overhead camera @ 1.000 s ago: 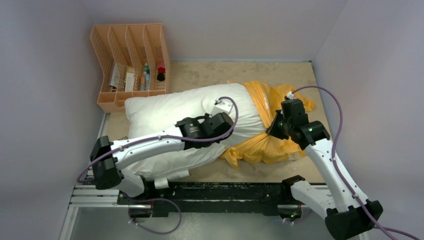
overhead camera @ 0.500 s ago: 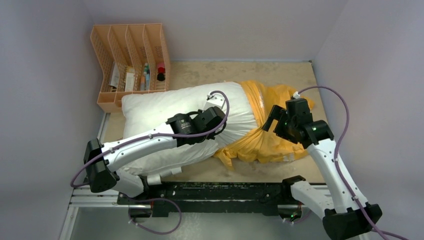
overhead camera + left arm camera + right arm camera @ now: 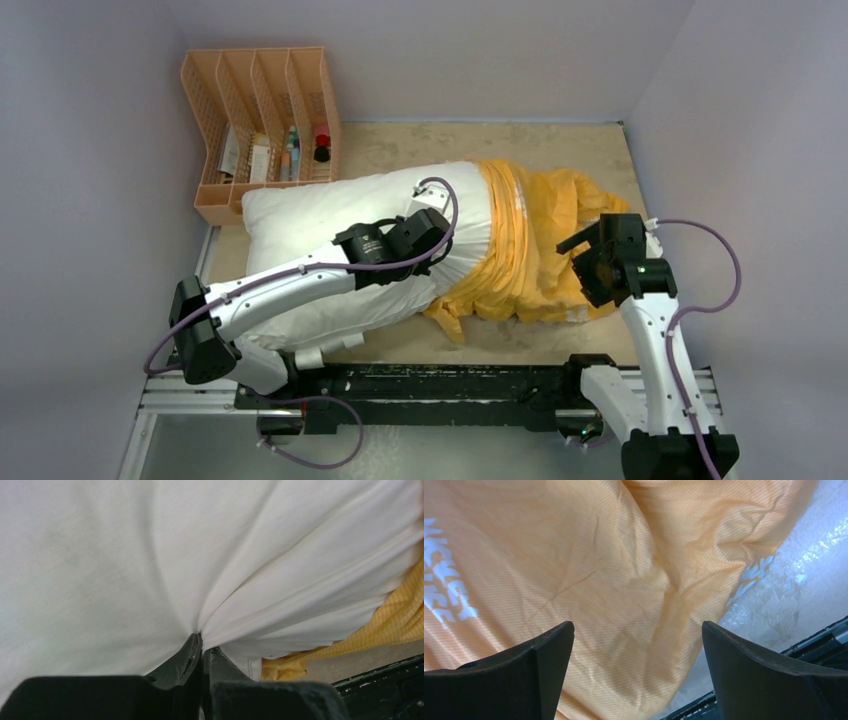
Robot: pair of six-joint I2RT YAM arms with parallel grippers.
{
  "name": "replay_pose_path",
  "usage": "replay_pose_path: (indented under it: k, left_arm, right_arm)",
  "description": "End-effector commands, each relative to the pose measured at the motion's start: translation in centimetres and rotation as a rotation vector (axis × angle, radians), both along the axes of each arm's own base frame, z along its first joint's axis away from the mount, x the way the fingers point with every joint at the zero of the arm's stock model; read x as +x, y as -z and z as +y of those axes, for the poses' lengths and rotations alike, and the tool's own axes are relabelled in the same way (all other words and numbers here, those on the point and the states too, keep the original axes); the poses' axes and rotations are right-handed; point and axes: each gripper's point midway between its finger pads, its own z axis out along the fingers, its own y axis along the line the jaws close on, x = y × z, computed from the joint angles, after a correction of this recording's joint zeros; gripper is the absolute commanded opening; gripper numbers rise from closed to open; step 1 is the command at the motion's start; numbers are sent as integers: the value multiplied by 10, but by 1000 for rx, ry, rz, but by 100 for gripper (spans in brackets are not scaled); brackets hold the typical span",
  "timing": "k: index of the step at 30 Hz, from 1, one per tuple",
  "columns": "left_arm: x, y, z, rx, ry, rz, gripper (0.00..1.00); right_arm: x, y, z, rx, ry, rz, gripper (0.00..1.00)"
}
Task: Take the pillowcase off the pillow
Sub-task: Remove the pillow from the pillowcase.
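White lettering [image 3: 449,592] on the pillowcase [image 3: 599,580] is unreadable.

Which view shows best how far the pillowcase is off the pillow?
Top external: it shows the whole pillowcase bunched over the right end of the pillow, the rest bare. Right wrist shows only orange fabric with white lettering; left wrist only a yellow corner beside white fabric.

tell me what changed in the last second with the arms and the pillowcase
The right gripper let go of the pillowcase, opened wide and drew back to the right; the bunched fabric slackened and spread. The left gripper stayed shut on the pillow, nudging it slightly left. The orange organizer did not move.
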Motion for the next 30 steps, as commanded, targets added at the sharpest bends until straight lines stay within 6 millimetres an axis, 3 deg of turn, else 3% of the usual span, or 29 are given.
replay_pose_path:
  k: [1,6,9,12,14,16,17,19,20,22,24,26,30]
  left_arm:
    - [28,-21,12,-4,-88,-76,0]
    - [40,-32,6,-50,-99,-85,0]
    - [43,-37,3,-56,-95,-89,0]
    - [42,-40,0,-66,-83,-83,0]
    - [39,-38,1,-70,-77,-75,0]
    - [37,-37,5,-69,-80,-72,0]
    - [35,-37,7,-68,-84,-70,0]
    - [32,-35,11,-68,-89,-64,0]
    - [29,-34,13,-73,-86,-57,0]
    - [25,-35,18,-91,-91,-57,0]
    - [20,-29,30,-76,-112,-55,0]
    - [15,-21,44,-47,-138,-44,0]
    - [1,-5,72,-20,-186,-20,0]
  right_arm:
    - [-9,-12,-8,47,191,12,99]
    - [-35,32,29,279,231,162,97]
    - [-27,50,47,405,233,117,99]
    - [-1,56,63,518,185,2,99]
    - [7,60,63,521,198,-1,99]
    - [12,59,49,449,249,18,89]
    - [17,54,43,410,255,10,79]
    - [30,44,37,362,226,-31,43]
    - [39,35,35,339,194,-72,30]
    - [50,16,22,247,171,-135,14]
    - [49,-6,-9,84,234,-160,0]
    - [48,-39,-49,-93,296,-208,0]
    - [48,-107,-96,-343,336,-272,0]
